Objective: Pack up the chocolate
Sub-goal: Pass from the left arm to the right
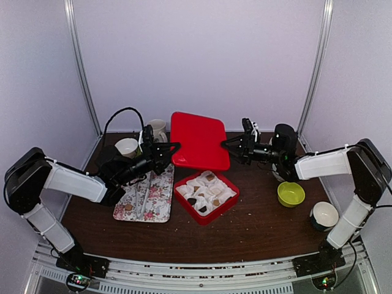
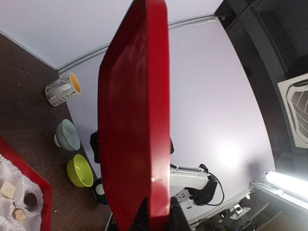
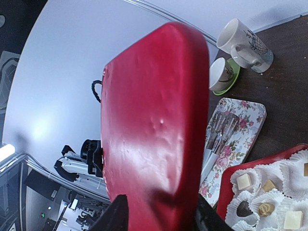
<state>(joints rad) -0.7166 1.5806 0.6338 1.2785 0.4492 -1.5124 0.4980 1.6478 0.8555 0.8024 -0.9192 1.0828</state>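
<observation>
Left gripper [image 2: 155, 219] is clamped on the left edge of the glossy red plastic lid [image 2: 130, 120]. Right gripper [image 3: 161, 214] straddles its right edge, bite unclear. Small dark and tan chocolate pieces [image 1: 210, 177] sit in the open red rectangular box [image 1: 222, 209], mid-table. Lid is aloft behind it; you have the closing left.

Red lid [image 1: 199, 141] hangs tilted across the back middle, with the left gripper [image 1: 168, 147] pinching its left edge and the right gripper [image 1: 228, 144] on its right edge, so both arms bar that line. In front, the red box [image 1: 228, 202] lies uncovered, reachable from above and from the near side. The floral tray [image 1: 160, 205] sits just beside it on the left, and two mugs [image 1: 127, 147] crowd the back left. On the right, a green bowl [image 1: 291, 193] and a cup [image 1: 324, 215] stand close together. The near worktop [image 1: 257, 236] runs bare.
</observation>
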